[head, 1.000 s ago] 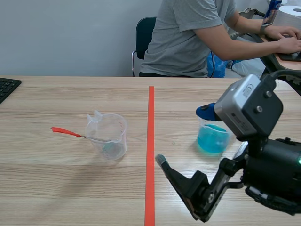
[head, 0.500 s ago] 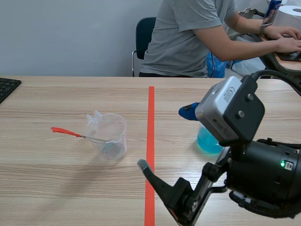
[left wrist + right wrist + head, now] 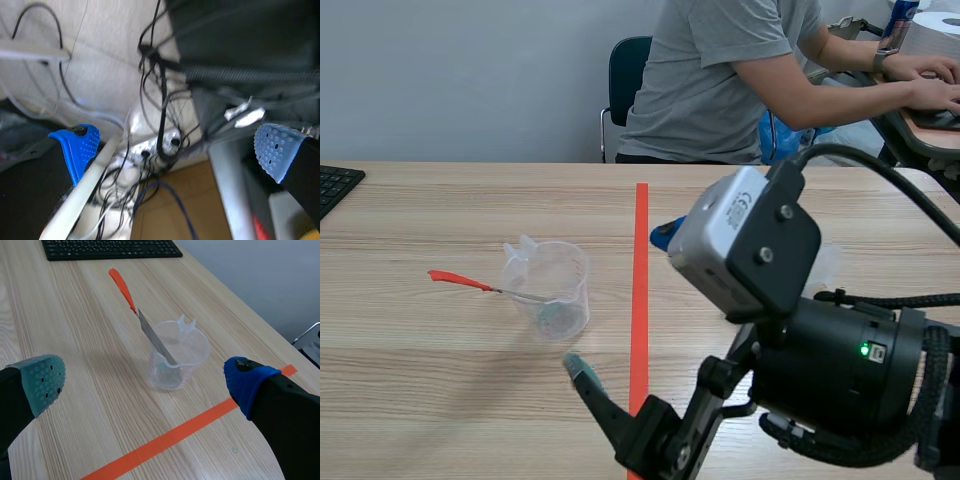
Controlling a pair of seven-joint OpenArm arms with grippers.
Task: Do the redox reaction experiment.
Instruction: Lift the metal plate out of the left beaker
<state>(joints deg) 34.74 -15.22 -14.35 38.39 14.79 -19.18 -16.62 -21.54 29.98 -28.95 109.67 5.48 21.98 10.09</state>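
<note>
A clear plastic beaker (image 3: 548,290) stands left of the orange tape line, with a spatula (image 3: 470,283) leaning in it, its red handle sticking out to the left. My right gripper (image 3: 626,303) hangs open just right of the beaker, reaching past the tape line. In the right wrist view the beaker (image 3: 177,360) and spatula (image 3: 131,305) lie ahead of the open gripper (image 3: 145,382), nothing between its pads. The beaker of blue liquid is hidden behind the right arm. My left gripper (image 3: 175,150) is open, facing cables below table level.
A black keyboard (image 3: 335,185) lies at the table's far left edge and shows beyond the beaker (image 3: 110,249). A person in a grey shirt (image 3: 720,80) sits across the table on a chair, hands at another desk to the right.
My right arm has swung left across the table toward the clear beaker, and its body now covers the blue-liquid beaker. The clear beaker and spatula have not moved.
</note>
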